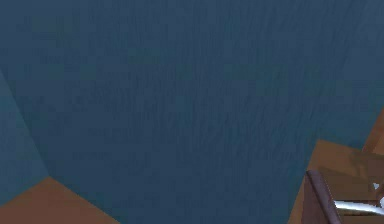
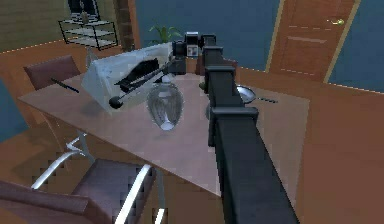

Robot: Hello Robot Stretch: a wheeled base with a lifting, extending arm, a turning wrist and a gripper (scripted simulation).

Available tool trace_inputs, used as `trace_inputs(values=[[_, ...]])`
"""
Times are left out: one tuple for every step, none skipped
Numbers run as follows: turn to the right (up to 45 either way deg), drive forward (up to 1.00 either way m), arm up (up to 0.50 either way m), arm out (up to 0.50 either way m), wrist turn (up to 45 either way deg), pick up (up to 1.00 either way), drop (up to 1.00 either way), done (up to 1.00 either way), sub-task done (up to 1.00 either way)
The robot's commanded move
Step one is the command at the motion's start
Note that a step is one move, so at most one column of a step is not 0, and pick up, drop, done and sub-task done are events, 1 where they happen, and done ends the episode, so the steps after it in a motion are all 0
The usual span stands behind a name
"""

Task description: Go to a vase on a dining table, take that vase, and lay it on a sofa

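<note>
Glass vase [image 2: 165,106] stands just beside the claw [image 2: 120,98]

The dark claw lies across a pale slanted box [image 2: 105,72] on the dining table [image 2: 290,135]; I cannot tell whether it holds anything. The clear vase stands upright on the tabletop, just toward the arm side view's lower right of the claw. Farther right lies a grey dish [image 2: 245,95]. Well beyond the claw stands a wooden door [image 2: 310,35].

The vase [image 2: 165,106] is set on the dining table [image 2: 100,122] just left of the arm [image 2: 240,150], with one chair [image 2: 50,70] placed at the table's left end, a second chair [image 2: 105,190] before it, and a door [image 2: 310,35] behind at right.
</note>
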Motion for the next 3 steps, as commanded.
trace_inputs(values=[[0.0, 0.0, 0.0, 0.0, 45.0, 0.0, 0.0, 0.0, 0.0], [0.0, 0.0, 0.0, 0.0, 9.0, 0.0, 0.0, 0.0, 0.0], [0.0, 0.0, -0.24, 0.0, 0.0, 0.0, 0.0, 0.0, 0.0]])
